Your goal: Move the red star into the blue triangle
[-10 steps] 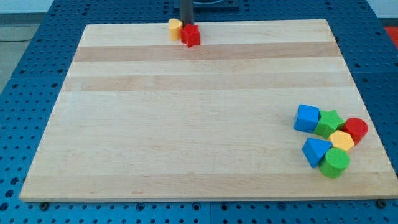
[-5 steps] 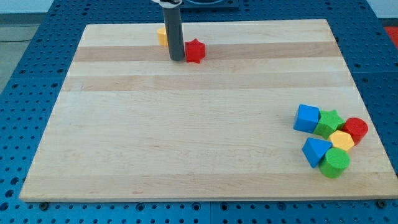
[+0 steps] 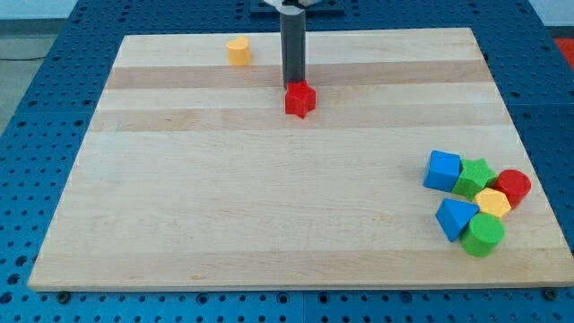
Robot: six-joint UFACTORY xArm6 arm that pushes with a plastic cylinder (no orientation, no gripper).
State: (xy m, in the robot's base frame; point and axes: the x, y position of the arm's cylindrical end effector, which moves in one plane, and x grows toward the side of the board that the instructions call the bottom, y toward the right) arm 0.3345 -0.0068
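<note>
The red star (image 3: 300,100) lies on the wooden board (image 3: 269,206), above the middle. My tip (image 3: 293,85) stands right at the star's upper edge, touching it or nearly so. The blue triangle (image 3: 455,217) lies at the view's lower right, in a cluster of blocks, far from the star.
The cluster holds a blue cube (image 3: 442,170), a green star (image 3: 474,177), a red cylinder (image 3: 513,187), a yellow block (image 3: 492,203) and a green cylinder (image 3: 483,234). A yellow block (image 3: 238,51) sits alone near the board's top edge.
The tip moved from the star's left side to its upper edge. The red star slid down and to the right, away from the yellow block at the top.
</note>
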